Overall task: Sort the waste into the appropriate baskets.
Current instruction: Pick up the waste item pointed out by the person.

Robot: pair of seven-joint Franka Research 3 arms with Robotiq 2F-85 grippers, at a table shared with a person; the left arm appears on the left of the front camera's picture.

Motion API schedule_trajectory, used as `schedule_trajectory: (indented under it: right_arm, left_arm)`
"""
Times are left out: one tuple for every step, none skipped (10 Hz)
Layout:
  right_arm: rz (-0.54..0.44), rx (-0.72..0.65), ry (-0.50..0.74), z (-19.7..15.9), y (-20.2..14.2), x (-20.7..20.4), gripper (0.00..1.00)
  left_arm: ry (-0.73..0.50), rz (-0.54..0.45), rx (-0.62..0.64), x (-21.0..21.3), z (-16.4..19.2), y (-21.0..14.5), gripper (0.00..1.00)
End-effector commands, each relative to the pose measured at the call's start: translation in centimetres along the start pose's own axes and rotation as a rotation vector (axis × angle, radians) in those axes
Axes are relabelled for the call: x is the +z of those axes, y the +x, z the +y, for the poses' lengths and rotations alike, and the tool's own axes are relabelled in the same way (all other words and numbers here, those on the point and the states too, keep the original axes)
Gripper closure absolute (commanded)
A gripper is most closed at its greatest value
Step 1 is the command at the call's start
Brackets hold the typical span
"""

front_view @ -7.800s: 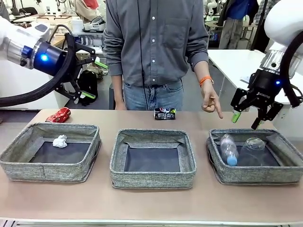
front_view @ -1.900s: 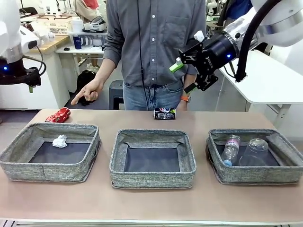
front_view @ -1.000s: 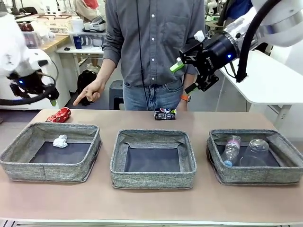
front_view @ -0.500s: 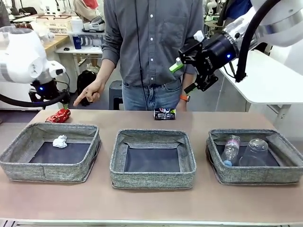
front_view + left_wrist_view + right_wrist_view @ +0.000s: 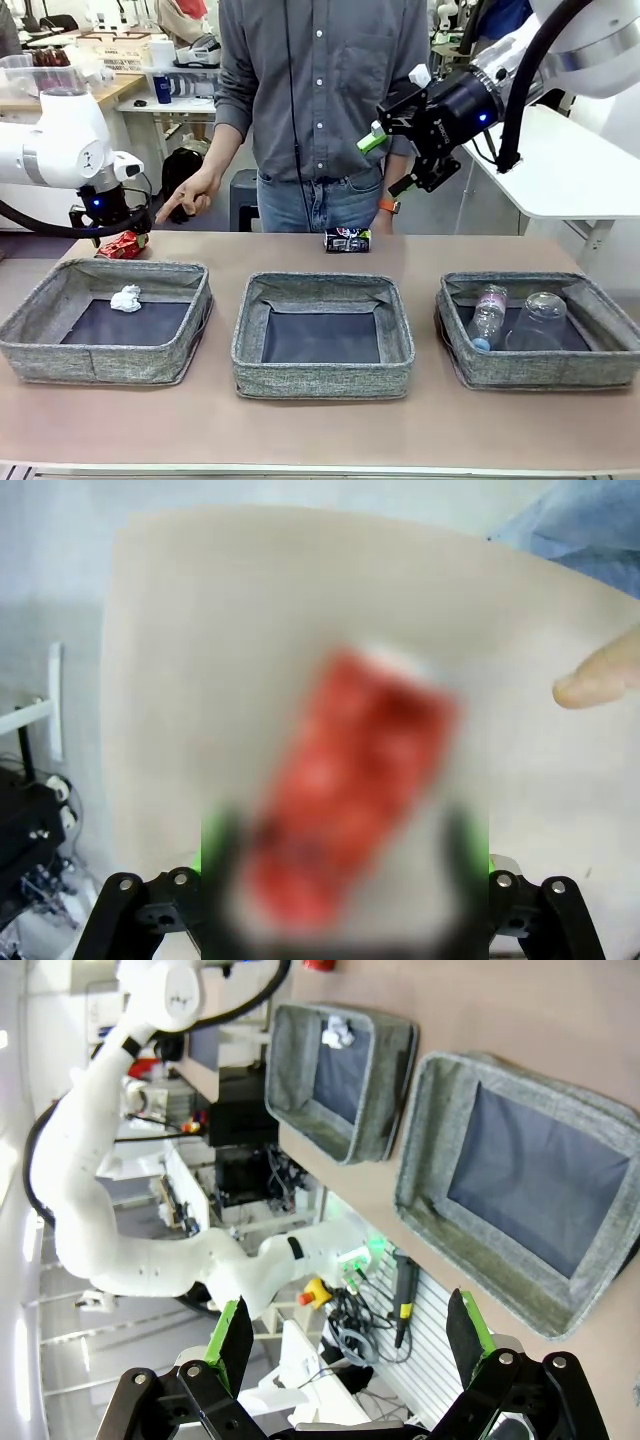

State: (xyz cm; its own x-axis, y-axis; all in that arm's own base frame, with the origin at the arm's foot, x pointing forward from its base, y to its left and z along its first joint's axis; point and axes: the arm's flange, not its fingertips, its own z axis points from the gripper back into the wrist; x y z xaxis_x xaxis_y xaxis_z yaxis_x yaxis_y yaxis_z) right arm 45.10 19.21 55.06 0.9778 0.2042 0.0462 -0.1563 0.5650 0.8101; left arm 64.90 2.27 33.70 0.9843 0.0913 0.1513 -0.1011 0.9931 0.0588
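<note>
A red can [image 5: 122,244] lies on the table behind the left basket [image 5: 100,362]. My left gripper [image 5: 118,232] hangs open right over it. In the left wrist view the blurred red can [image 5: 350,790] lies between the open fingers [image 5: 215,875]. A person's hand [image 5: 186,198] points toward this can. Farther along the far edge lies a dark printed can [image 5: 348,239]. A paper ball [image 5: 126,298] rests in the left basket, while a bottle [image 5: 487,315] and a clear cup [image 5: 540,318] lie in the right basket [image 5: 540,372]. My right gripper [image 5: 395,152] is held high, open and holding nothing.
The middle basket [image 5: 322,382] has nothing in it. The person stands at the far side of the table, behind the dark can. The right wrist view looks down on the left basket [image 5: 390,1090], the paper ball [image 5: 338,1030] and the middle basket [image 5: 425,1140].
My left arm has come down over the red can. The right arm has risen and moved sideways, and the person now points at the red can instead of the right basket.
</note>
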Motion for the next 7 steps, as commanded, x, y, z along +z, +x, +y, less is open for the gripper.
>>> schedule_trajectory:
  right_arm:
    - [0.002,-0.013,-0.008,0.30,-0.12,0.16,0.00]
    - [0.002,-0.013,-0.008,0.30,-0.12,0.16,0.00]
    - [0.002,-0.013,-0.008,0.30,-0.12,0.16,0.00]
    - [0.002,-0.013,-0.008,0.30,-0.12,0.16,0.00]
    - [0.002,-0.013,-0.008,0.30,-0.12,0.16,0.00]
    - [0.002,-0.013,-0.008,0.30,-0.12,0.16,0.00]
    - [0.002,-0.013,-0.008,0.30,-0.12,0.16,0.00]
  left_arm:
    - [-0.046,0.025,-0.014,-0.06,0.31,1.48,0.00]
    - [-0.051,0.024,-0.016,-0.56,0.40,1.57,0.00]
    - [-0.050,0.029,-0.011,-0.85,0.43,1.60,0.00]
    - [-0.063,0.030,-0.008,-0.76,0.05,1.55,0.00]
    - [-0.073,0.031,-0.005,-0.76,0.12,1.57,0.00]
    - [-0.077,0.024,-0.005,-0.79,0.26,1.58,0.22]
    - [-0.079,0.023,-0.014,-0.79,0.28,1.51,0.59]
